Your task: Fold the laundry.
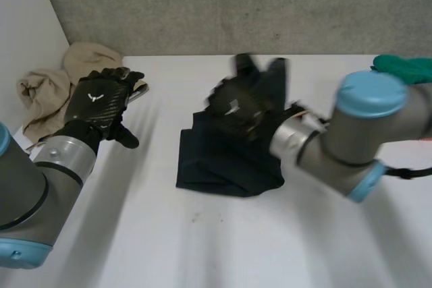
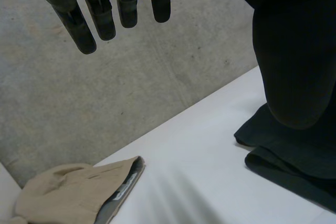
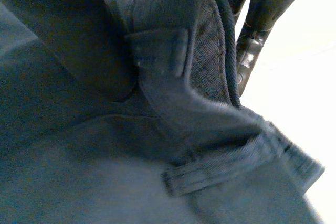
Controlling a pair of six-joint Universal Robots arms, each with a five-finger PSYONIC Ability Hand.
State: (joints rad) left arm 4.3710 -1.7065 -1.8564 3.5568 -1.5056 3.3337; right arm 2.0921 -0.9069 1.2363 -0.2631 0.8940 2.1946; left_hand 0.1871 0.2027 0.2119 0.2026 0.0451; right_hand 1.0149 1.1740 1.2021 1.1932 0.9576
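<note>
A dark navy garment (image 1: pixel 223 160) lies bunched in the middle of the white table. My right hand (image 1: pixel 239 99) is at its far edge, shut on the cloth there. In the right wrist view the waistband (image 3: pixel 210 103), with belt loops, is pinched between the thumb (image 3: pixel 68 35) and the fingers (image 3: pixel 257 24). My left hand (image 1: pixel 101 99) hovers over the table left of the garment and holds nothing. Its fingers (image 2: pixel 105 9) hang straight and open. The dark garment's near corner (image 2: pixel 294 166) lies beside that hand.
A beige garment (image 1: pixel 47 85) lies crumpled at the table's far left corner, and its edge (image 2: pixel 79 190) lies below my left hand's fingertips. A green cloth (image 1: pixel 405 65) sits at the far right behind my right arm. A grey wall runs along the table's back edge.
</note>
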